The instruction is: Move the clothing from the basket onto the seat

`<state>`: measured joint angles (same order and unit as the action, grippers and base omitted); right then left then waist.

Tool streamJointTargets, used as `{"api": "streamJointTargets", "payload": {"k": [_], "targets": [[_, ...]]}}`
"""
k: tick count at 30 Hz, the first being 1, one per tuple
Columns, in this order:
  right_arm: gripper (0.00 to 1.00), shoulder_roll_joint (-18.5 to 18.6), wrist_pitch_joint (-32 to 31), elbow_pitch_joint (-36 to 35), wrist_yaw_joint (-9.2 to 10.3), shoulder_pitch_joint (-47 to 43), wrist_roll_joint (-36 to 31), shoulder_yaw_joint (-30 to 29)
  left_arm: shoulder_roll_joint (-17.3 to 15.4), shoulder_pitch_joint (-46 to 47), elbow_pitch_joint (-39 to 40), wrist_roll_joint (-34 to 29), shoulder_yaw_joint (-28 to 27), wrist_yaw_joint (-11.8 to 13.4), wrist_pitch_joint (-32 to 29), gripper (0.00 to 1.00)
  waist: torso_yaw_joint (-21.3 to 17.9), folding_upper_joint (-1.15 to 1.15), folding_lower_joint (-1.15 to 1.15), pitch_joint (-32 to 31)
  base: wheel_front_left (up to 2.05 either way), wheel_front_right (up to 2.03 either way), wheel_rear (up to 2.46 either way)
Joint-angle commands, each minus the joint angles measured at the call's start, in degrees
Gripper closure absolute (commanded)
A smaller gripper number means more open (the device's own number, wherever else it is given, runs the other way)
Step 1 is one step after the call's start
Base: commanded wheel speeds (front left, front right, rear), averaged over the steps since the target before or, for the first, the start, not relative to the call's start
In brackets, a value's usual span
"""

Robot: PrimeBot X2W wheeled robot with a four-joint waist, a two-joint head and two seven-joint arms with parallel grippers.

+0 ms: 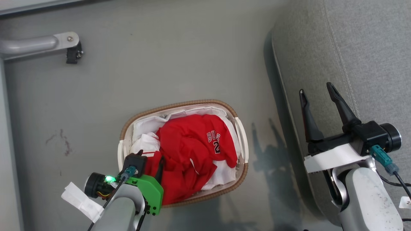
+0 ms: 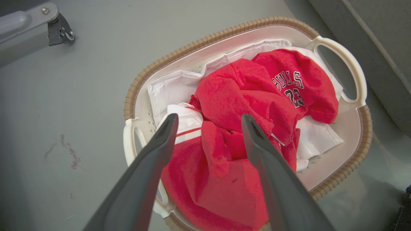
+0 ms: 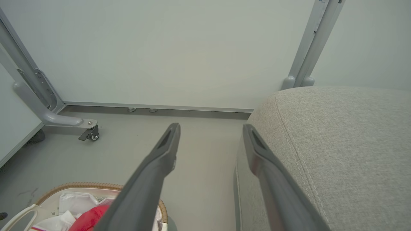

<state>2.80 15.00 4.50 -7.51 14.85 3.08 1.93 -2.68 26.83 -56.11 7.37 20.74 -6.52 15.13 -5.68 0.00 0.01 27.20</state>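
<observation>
The clothing (image 1: 192, 144), crumpled red fabric with white "BULLS 23" lettering, is heaped in the basket (image 1: 179, 104), which stands on the grey floor. My left gripper (image 1: 151, 160) hangs open just above the near-left part of the heap. In the left wrist view its fingertips (image 2: 173, 120) straddle a red fold of the clothing (image 2: 237, 99) with a white striped edge, inside the basket (image 2: 205, 41). My right gripper (image 1: 315, 88) is open and empty over the left edge of the seat (image 1: 353, 48). The right wrist view has the right gripper (image 3: 211, 126), the seat (image 3: 346, 144) and the basket (image 3: 80, 185).
A white liner cloth (image 1: 144, 126) lies under the red fabric. A grey metal frame leg with a caster (image 1: 69, 48) stands at the far left on the floor. A pale wall panel (image 3: 192, 48) closes the space behind. A dark stain (image 1: 62, 141) marks the floor.
</observation>
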Motion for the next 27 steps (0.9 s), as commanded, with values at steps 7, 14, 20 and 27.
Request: {"api": "streamJointTargets", "payload": {"k": [7, 14, 20, 27], "targets": [[0.00, 0.18, 0.28, -0.30, 0.04, 2.21, 1.63, 0.77, -0.65, 5.24, -8.61, 0.63, 1.22, -0.35, -1.10, 0.00, -4.38, 0.00, -0.01, 7.70, 0.00, 0.00, 0.00], [0.00, 0.18, 0.28, -0.51, 0.04, 3.11, 2.86, 1.73, -1.13, 7.66, -14.00, 1.44, 1.49, -0.45, -3.63, 0.00, -5.51, 0.00, -0.01, 9.77, 0.00, 0.00, 0.00], [0.00, 0.18, 0.28, -0.16, 0.04, 3.40, 3.61, 2.16, -1.29, 8.27, -15.83, 2.36, 1.92, -0.77, -6.42, 0.58, -6.03, 0.00, -0.01, 10.60, 0.00, 0.00, 0.00], [0.00, 0.19, 0.28, 0.42, 0.04, 3.29, 3.78, 2.81, -1.51, 7.89, -16.46, 3.44, 2.54, -0.99, -5.49, 1.00, -6.10, 0.00, -0.01, 10.00, 0.00, 0.00, 0.00]]}}
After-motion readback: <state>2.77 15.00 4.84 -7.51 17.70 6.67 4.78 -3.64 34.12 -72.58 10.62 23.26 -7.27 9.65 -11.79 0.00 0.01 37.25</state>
